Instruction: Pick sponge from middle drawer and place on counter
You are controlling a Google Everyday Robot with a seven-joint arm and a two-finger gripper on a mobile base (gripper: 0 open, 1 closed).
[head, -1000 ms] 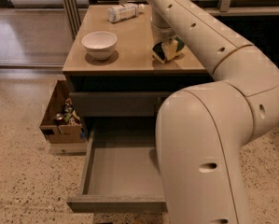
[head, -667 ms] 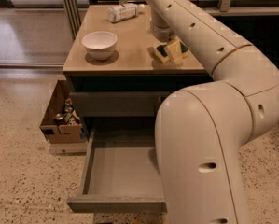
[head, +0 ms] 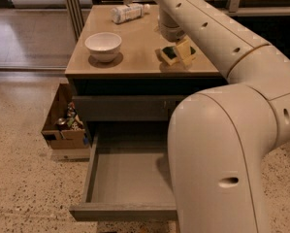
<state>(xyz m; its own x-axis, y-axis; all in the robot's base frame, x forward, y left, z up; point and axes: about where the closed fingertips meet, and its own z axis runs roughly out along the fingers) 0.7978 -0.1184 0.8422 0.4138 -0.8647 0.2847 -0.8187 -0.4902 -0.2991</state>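
The sponge, dark green face up over a pale yellow layer, lies on the right part of the tan counter. My gripper hangs down from the arm right at the sponge, low over the counter and touching or almost touching the sponge's right side. The middle drawer is pulled out below the counter, and its grey inside is bare. My large pale arm covers the drawer's right part.
A white bowl stands on the counter's left part. A plastic bottle lies at the counter's back edge. A cardboard box with small items sits on the speckled floor left of the cabinet.
The gripper has opened slightly wider at the same spot. The sponge now lies flat on the counter with its green face up.
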